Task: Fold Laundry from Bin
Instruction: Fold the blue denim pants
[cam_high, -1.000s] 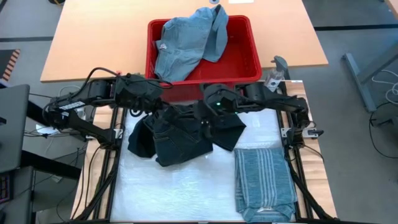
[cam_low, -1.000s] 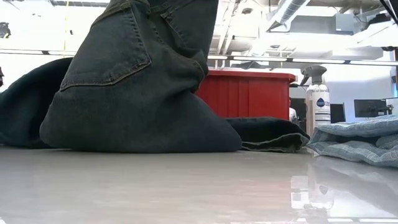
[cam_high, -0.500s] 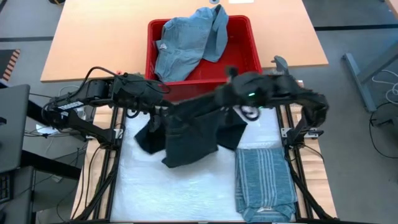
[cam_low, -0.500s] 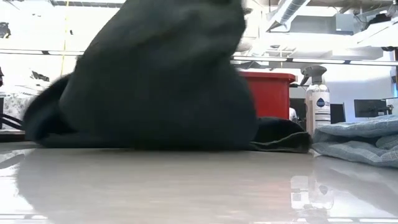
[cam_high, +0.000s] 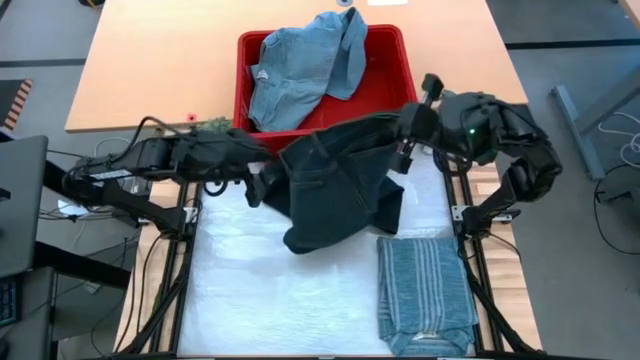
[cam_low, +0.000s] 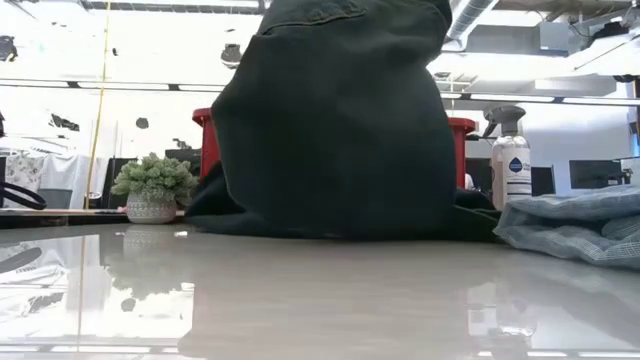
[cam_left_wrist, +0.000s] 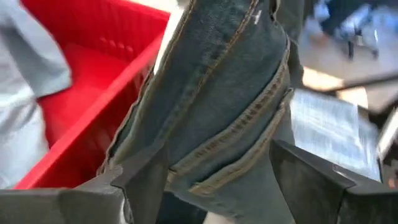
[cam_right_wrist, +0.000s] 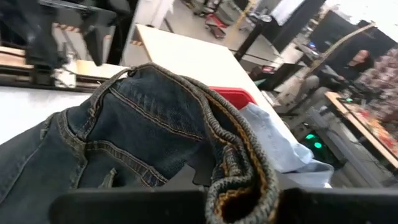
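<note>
The dark navy trousers (cam_high: 335, 185) hang from my right gripper (cam_high: 408, 138), which is shut on their waist over the table's far right. They slope down and left, and their lower end (cam_high: 310, 235) lies on the white table top. My left gripper (cam_high: 262, 182) is open at the trousers' left side, with a seamed band of the denim (cam_left_wrist: 236, 130) running between its fingers. The red bin (cam_high: 395, 60) stands behind and holds a light blue garment (cam_high: 300, 65). A folded striped cloth (cam_high: 425, 290) lies at the near right. My right gripper pinches a bunched fold of the trousers' waistband (cam_right_wrist: 239, 186) between its two fingers, coming from the table's right side and slanting slightly down. The waist is lifted clear, the cloth hangs below and to the left, and the lower end rests on the table. My left gripper stands with its open fingers (cam_left_wrist: 311, 180) on either side of the trousers; I cannot tell whether they touch the cloth.
In the low view a spray bottle (cam_low: 510, 160) stands at the far right and a small potted plant (cam_low: 152, 185) at the far left. The wooden table (cam_high: 150, 70) lies beyond the bin. Bare white table top (cam_high: 280, 300) spreads across the near left.
My right gripper has risen and swung toward the table's right and far edge, tipping up toward level, with the trousers' waist in its hold. The trousers have been drawn up off the table's left part and now drape to the right; only their lower end stays down.
</note>
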